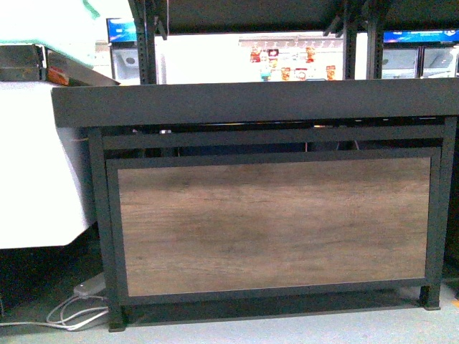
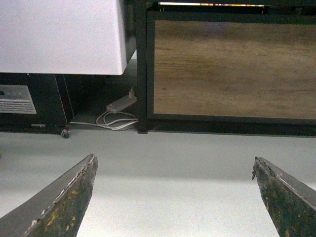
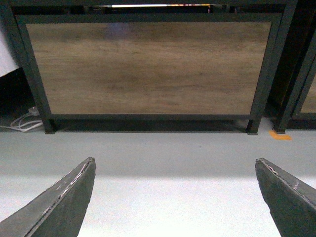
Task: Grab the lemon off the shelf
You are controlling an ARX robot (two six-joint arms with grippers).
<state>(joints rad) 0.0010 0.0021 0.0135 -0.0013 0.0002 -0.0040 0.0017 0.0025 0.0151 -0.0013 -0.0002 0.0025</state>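
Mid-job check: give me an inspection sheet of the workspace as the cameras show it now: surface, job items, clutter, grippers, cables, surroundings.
Surface: shelf deck is seen edge-on; its top is hidden.
Job's things: lemon not in any view; wood-grain panel fills the shelf front.
Clutter: nothing seen, bar an orange floor mark.
Grippers: left gripper open, empty; right gripper open, empty; bare floor ahead of both.
Cables: power strip and white cable lie by the shelf's left foot.
Surroundings: white cabinet to the left; glass-door coolers behind.
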